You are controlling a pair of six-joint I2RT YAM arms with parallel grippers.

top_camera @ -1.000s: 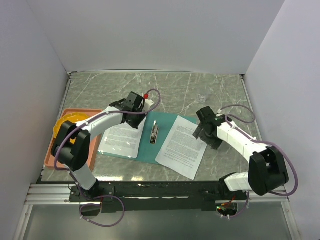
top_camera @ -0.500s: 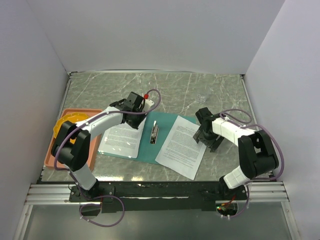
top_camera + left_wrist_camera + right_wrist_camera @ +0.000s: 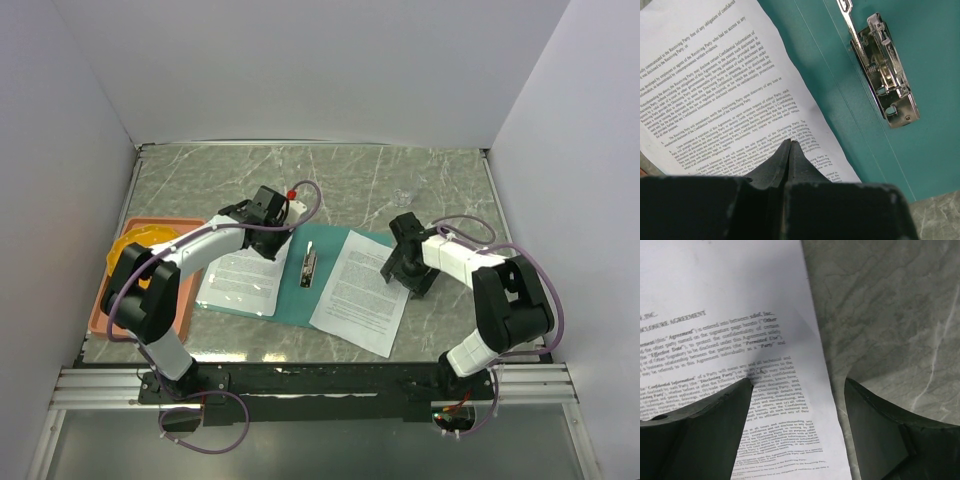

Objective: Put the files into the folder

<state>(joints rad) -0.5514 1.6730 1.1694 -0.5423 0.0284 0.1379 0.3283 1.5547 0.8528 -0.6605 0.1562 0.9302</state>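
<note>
Only overhead: salmon tray (image 3: 112,300) leftward.

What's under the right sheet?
The right sheet lies partly on the open teal folder; its near and right parts rest on the marble table. Anything beneath the paper is hidden. The right gripper, jaws open, straddles its right edge.

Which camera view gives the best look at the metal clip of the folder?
The left wrist view: the metal clip fills the upper right in sharp detail, lying on the teal folder beside a printed sheet. The top external view shows the clip only as a small pale strip. The right wrist view does not show it.
</note>
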